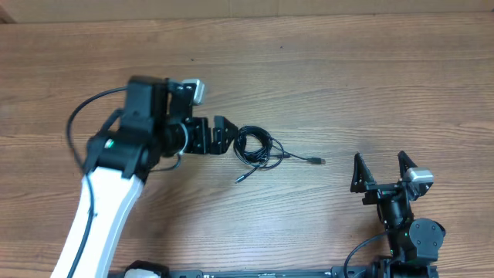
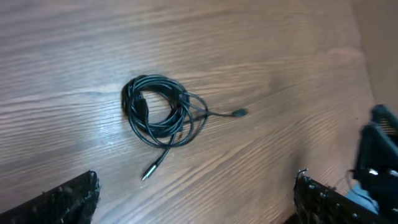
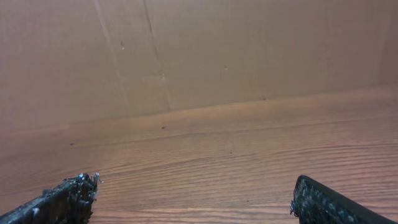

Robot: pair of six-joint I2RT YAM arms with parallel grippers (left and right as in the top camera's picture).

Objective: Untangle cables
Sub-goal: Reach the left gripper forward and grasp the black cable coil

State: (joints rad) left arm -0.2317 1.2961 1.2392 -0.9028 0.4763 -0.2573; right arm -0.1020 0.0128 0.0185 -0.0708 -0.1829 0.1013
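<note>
Wood-grain brown worktop (image 1: 347, 85) carries a loose coil of thin black cables (image 1: 253, 147) near its middle, with two silver-tipped plug ends trailing toward the right edge and the near edge. The left gripper (image 1: 229, 135) hovers just beside the coil, jaws spread wide and empty. The right gripper (image 1: 380, 158), likewise spread and empty, sits by the near right corner.

The table (image 1: 347, 85) is brown wood with long grain lines, smooth and a little shiny. The cables (image 2: 135, 106) are thin black cords with a smooth, slightly glossy plastic skin. One plug (image 2: 148, 174) ends in a bright metal tip. The left hand (image 1: 225, 136) is dull black, and its pads (image 2: 74, 196) look rough and crumbly. The right hand (image 1: 382, 166) looks just as rough. The left arm (image 1: 100, 208) has a smooth white plastic shell. The far wall (image 3: 217, 50) looks like plain matt cardboard.
</note>
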